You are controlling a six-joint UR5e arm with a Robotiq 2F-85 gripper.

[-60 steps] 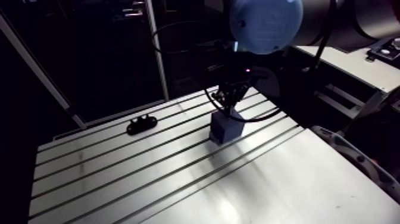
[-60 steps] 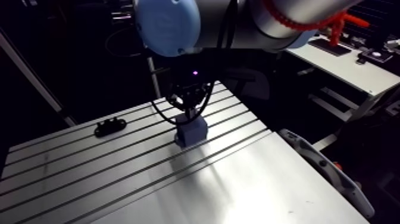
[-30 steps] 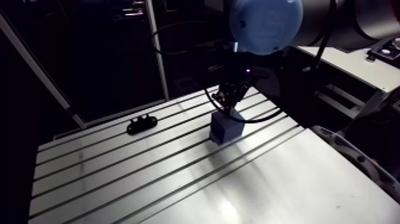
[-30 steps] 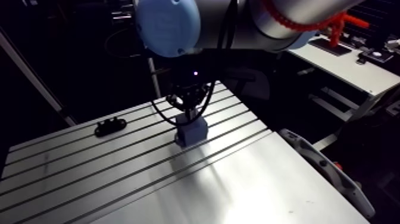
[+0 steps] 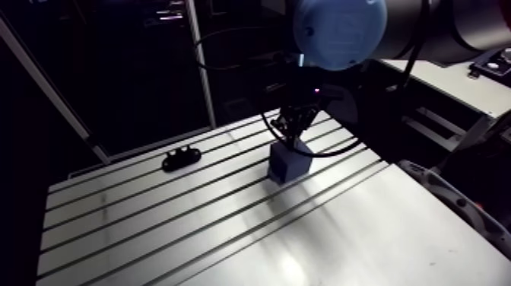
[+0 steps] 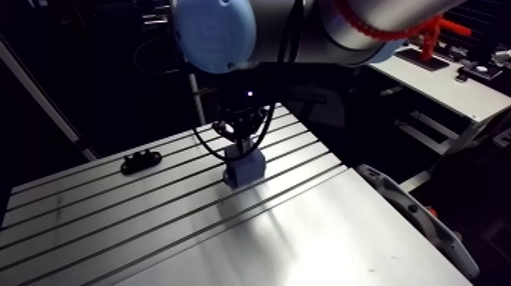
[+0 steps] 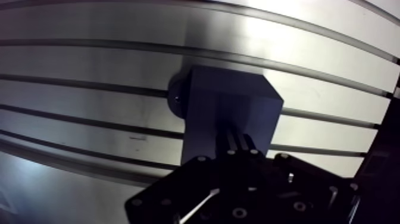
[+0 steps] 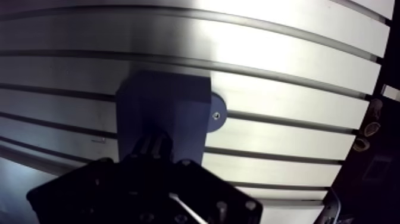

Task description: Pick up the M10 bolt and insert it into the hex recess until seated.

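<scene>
Wrist view: the gripper (image 7: 236, 142) hangs over one blue-grey block (image 7: 229, 110), its dark tip at the block's top face. I cannot tell whether it is spread or pinching, and the M10 bolt is hidden there. The block stands on the slotted tabletop (image 7: 89, 36), toward its far edge. One small black piece (image 5: 181, 158) lies near the middle of the far edge.

Arm (image 6: 319, 27) slanting across overhead, its dark wrist (image 5: 304, 103) upright, tool (image 5: 293, 137) straight down below it.
</scene>
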